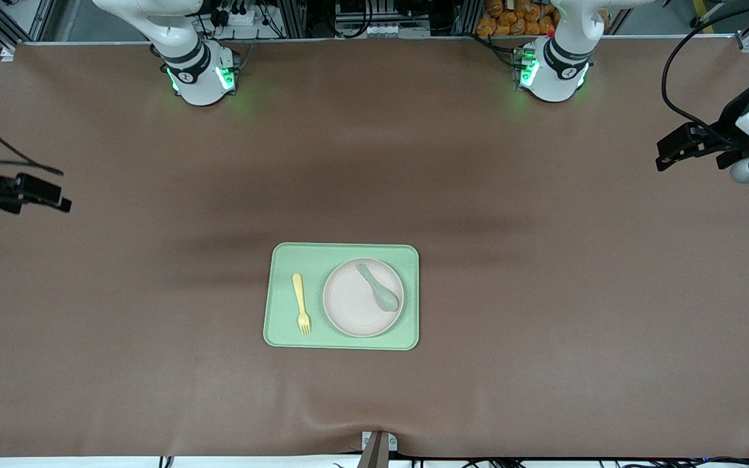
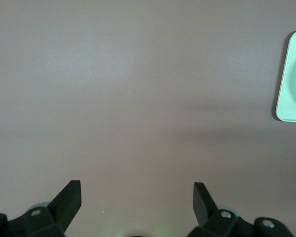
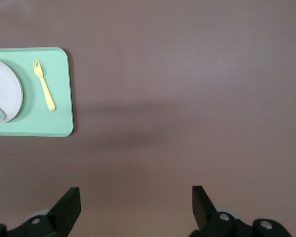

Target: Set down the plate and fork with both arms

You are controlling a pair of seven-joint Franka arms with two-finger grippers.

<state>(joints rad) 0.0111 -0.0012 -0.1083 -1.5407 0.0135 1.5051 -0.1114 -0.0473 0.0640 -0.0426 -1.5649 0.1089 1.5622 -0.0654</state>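
Front view shows the plate (image 1: 363,298), a spoon (image 1: 378,288) on it, beside the fork (image 1: 302,303) on the green tray (image 1: 342,341), while left gripper (image 1: 664,156) and right gripper (image 1: 56,198) hover wide open, empty, at the table's ends.

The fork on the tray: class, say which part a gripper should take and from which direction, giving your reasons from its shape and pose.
Probably the fork's slim straight handle near its middle, coming from straight above with the fingers across its width. It lies flat on the tray, tines toward the front camera, apart from the plate, so there is room either side.
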